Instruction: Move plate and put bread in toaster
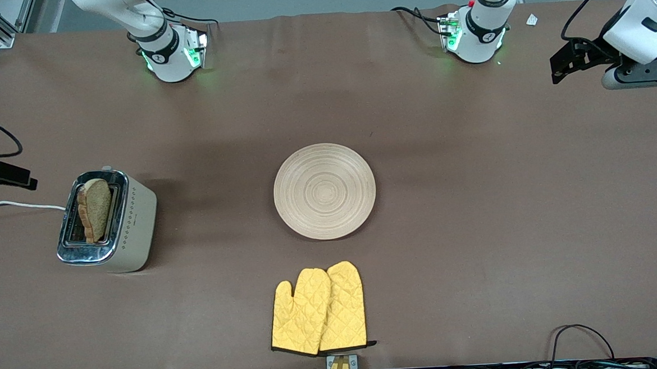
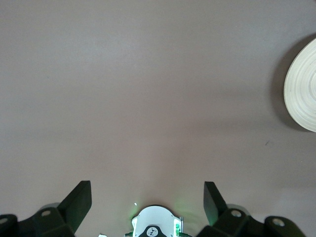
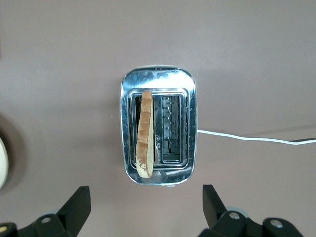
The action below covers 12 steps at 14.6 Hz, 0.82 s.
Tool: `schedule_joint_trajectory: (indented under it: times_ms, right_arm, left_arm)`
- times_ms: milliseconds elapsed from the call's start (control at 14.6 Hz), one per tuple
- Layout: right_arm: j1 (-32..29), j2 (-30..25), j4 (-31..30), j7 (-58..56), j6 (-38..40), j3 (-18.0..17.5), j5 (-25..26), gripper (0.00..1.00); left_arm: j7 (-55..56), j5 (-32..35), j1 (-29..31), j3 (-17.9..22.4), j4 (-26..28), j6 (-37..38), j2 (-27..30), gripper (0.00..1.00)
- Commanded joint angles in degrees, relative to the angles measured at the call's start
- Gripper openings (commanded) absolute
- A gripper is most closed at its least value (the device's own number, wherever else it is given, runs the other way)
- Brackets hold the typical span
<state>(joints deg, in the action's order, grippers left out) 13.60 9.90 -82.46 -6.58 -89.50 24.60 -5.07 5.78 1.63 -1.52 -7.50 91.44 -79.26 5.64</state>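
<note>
One slice, one toaster, one plate: the task looks unfinished.

We see the bread [image 1: 96,209] standing in a slot of the toaster [image 1: 133,223] near the right arm's edge of the surface [image 1: 477,227], directly under our right gripper [image 3: 143,207], jaws open. The plate [image 1: 324,191] lies mid-surface. Our left gripper [image 2: 147,200] waits over bare surface, jaws open.

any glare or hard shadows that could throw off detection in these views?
Right wrist view: bright glare on the toaster chrome, bread still distinct. Front view: soft shadows beside toaster and plate, green glow at both arm bases. Left wrist view: flat, even light, faint shadow along the plate's edge.
</note>
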Motion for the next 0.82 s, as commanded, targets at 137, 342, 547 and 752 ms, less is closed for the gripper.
schedule_joint_trajectory:
  times_ms: [137, 342, 547, 752]
  right_arm:
    - [0.37, -12.09, -14.22, 3.59, -4.47, -1.31, -0.2, 1.0]
    - [1.07, -11.92, -11.86, 6.58, -2.35, -2.54, 2.42, 1.0]
    - [1.25, -11.66, -9.13, 6.84, -2.35, -2.81, 3.75, 1.0]
    - [1.25, -11.3, -7.98, 7.37, -1.2, -2.81, 3.58, 1.0]
  left_arm:
    - [-0.16, 0.13, -0.06, -0.14, -1.96, 0.95, -0.19, 1.0]
    - [0.02, 0.13, 0.02, -0.14, -2.4, 0.95, -0.19, 1.0]
    - [0.01, 0.04, 0.29, -0.14, -2.75, 1.03, -0.27, 1.0]
    - [-0.07, 0.04, 0.46, 0.03, -4.07, 1.03, -0.54, 1.0]
